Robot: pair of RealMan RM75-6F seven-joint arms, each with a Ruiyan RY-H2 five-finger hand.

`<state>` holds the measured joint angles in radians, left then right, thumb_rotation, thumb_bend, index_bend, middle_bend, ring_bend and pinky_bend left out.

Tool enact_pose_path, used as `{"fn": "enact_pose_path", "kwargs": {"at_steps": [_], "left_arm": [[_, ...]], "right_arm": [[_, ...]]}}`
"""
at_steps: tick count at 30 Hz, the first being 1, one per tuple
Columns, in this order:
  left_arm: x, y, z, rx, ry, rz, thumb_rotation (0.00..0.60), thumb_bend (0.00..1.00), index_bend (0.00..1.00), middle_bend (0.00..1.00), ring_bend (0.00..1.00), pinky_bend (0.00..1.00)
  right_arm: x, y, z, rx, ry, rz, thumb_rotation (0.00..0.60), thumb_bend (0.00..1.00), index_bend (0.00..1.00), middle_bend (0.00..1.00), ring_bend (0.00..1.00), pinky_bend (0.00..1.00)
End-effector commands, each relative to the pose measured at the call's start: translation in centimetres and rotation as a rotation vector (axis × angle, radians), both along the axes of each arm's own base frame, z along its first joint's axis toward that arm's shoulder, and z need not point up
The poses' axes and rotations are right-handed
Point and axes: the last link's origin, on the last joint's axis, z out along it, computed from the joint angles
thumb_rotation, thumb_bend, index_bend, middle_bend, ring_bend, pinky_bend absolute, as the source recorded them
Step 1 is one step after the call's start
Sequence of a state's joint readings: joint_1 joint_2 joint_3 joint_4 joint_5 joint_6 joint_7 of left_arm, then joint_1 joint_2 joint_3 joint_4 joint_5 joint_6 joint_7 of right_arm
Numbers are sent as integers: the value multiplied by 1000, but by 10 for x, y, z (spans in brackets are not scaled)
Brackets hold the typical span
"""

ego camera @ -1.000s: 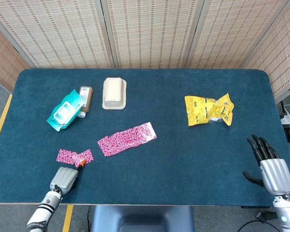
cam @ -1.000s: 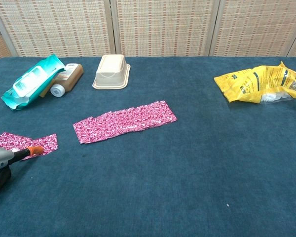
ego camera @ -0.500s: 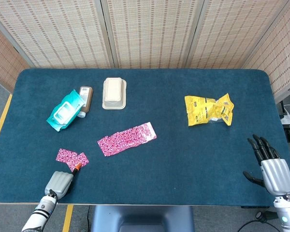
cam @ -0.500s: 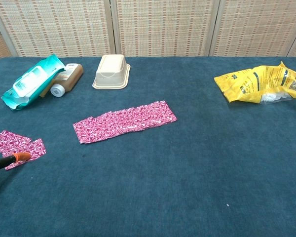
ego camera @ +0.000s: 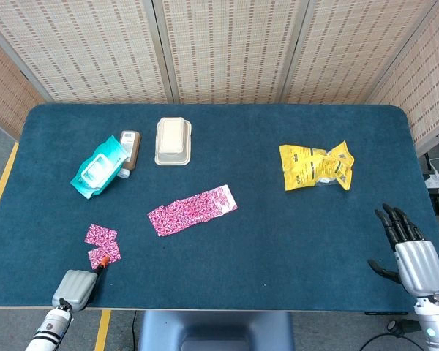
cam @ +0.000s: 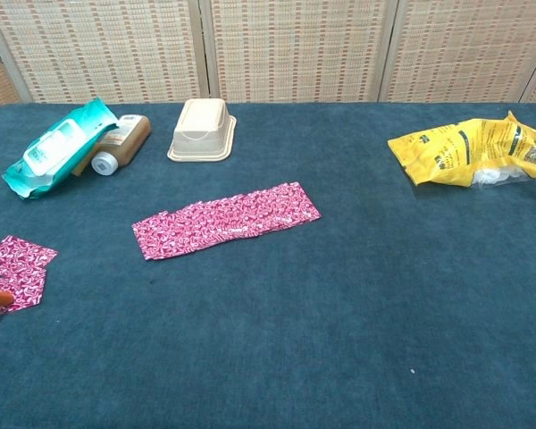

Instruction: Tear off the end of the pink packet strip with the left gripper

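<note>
My left hand [ego camera: 73, 287] sits at the front-left corner of the table [ego camera: 293, 241], its grey back toward the head camera, with an orange fingertip [ego camera: 102, 258] resting on the torn-off piece [ego camera: 102, 244] of pink packets. It looks like a pinch on that piece, but the fingers are tucked under the hand and I cannot tell for sure. The piece lies folded on itself just in from the front-left corner, well apart from the pink packet strip [ego camera: 192, 210], which lies flat and slanted near the middle of the table, towards the left.

By my reading the tear is made and what remains is to set the piece down cleanly. I would keep the hand low, draw the piece no further over the edge, and ease the fingers apart slowly so the foil does not cling and drag.

My right hand [ego camera: 410, 252] is at the front-right corner, fingers spread, holding nothing.

The chest view cuts my left hand off almost wholly: only the orange tip shows at its left border. The underside of the hand is hidden in the head view. Whether the piece is one packet or two overlapping I cannot make out. The yellow bag [ego camera: 316, 166] lies towards the right edge.
</note>
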<state>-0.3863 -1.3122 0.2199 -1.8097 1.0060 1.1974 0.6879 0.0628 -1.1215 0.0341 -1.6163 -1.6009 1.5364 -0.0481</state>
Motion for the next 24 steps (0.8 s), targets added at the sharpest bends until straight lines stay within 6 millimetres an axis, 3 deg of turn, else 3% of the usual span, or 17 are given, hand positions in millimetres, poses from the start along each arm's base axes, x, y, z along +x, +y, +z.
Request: {"fn": "enact_pose_path", "kwargs": {"at_steps": [1, 10, 16, 19, 21, 24], "left_arm": [[-2, -2, 4, 7, 5, 5, 600, 876, 0, 677, 797, 627], [-9, -5, 16, 32, 25, 17, 600, 876, 0, 677, 798, 627], [0, 5, 24, 108, -17, -34, 600, 870, 0, 655, 779, 631], [5, 15, 30, 195, -72, -108, 600, 795, 0, 540, 675, 630], [3, 19, 34, 239, -101, -143, 600, 672, 0, 398, 534, 600], [0, 22, 41, 271, -113, -179, 600, 573, 0, 237, 356, 526]], "right_arm": [[0, 0, 0, -2, 0, 1, 600, 53, 0, 0, 0, 233], [0, 0, -1, 0, 2, 1, 600, 53, 0, 0, 0, 233], [0, -1, -1, -3, 2, -2, 600, 53, 0, 0, 0, 233], [-1, -2, -1, -3, 5, -4, 600, 53, 0, 0, 0, 233], [0, -2, -1, -7, 5, 1, 600, 52, 0, 0, 0, 233], [0, -1, 1, -20, 5, 11, 600, 53, 0, 0, 0, 233]]}}
